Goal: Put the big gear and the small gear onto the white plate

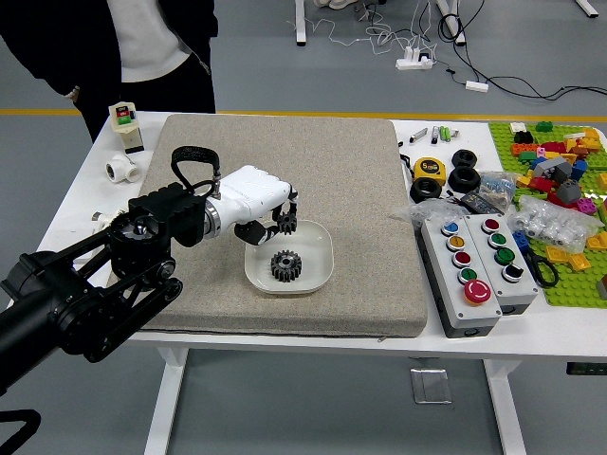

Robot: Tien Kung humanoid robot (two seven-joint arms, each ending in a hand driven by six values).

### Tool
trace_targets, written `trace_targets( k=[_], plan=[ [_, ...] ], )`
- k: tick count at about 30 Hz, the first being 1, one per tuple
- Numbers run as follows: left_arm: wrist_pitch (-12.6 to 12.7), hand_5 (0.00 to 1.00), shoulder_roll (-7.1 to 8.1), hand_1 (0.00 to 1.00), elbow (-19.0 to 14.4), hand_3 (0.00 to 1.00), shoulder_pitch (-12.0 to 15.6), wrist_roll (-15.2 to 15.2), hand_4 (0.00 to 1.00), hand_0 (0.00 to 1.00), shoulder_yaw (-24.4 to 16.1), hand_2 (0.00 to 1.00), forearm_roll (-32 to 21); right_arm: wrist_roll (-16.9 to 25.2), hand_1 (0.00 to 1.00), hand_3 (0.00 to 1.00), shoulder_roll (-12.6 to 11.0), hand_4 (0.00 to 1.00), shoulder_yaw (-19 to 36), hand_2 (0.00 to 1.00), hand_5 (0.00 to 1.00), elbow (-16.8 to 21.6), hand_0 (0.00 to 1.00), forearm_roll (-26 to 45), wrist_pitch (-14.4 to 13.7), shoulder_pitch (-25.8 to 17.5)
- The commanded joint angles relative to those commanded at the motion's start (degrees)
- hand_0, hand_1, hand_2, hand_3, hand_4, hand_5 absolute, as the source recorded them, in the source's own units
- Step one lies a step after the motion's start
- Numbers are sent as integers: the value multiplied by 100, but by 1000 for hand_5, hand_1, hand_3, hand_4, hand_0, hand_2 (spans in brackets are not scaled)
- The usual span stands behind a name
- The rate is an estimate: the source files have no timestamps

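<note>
**L hand holding small gear over plate, big gear sitting inside**

L hand (261, 210) is reaching in from pic's L w/ palm over the mat, its fingers closing round the small gear (286, 224) & keeping it at the tips. Small gear is hanging over the far part of the white plate (318, 256). Big gear (285, 266) is lying in the plate, just nearer the table's near edge than the small one. Plate is resting on the beige mat (370, 209), which is covering the mid part of the white table (85, 204).

Person (156, 57) in dark jacket is standing at far side, top L. White pipe fitting (121, 169) is lying L of mat. On R, tape measure (430, 171) & blk wheels (464, 179) are sitting beyond 2 grey button boxes (462, 308); at far R, coloured bricks (569, 190) are lying on a green baseplate (569, 292).
</note>
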Motion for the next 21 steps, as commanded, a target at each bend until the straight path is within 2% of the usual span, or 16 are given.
trace_targets(
  k=[1, 6, 7, 8, 12, 13, 21],
  plan=[
    [41, 243, -59, 530, 84, 587, -33, 20, 882, 303, 40, 588, -3, 1, 716, 672, -4, 841, 6, 786, 739, -1, 676, -5, 0, 8],
    [76, 243, -191, 530, 365, 587, -113, 47, 882, 303, 54, 588, 75, 4, 716, 672, -15, 841, 12, 786, 739, -2, 676, -15, 0, 28],
    [78, 276, -203, 597, 405, 616, -123, 51, 951, 349, 51, 650, 82, 5, 716, 671, -16, 841, 16, 786, 740, -3, 676, -20, -1, 32],
    [75, 276, -215, 597, 451, 616, -133, 70, 951, 349, 53, 650, 81, 6, 716, 671, -18, 841, 20, 786, 740, -3, 676, -23, -2, 34],
    [82, 276, -233, 597, 540, 616, -145, 76, 951, 349, 42, 650, 93, 9, 716, 671, -22, 841, 30, 786, 740, -4, 676, -29, -8, 40],
    [82, 314, -236, 658, 556, 728, -148, 76, 998, 399, 41, 747, 91, 9, 716, 667, -22, 841, 33, 785, 740, -4, 675, -31, -9, 41],
    [143, 334, -223, 662, 554, 755, -165, 72, 998, 407, 30, 755, 71, 6, 716, 672, -19, 841, 31, 784, 740, -3, 675, -34, -18, 46]
  ],
)
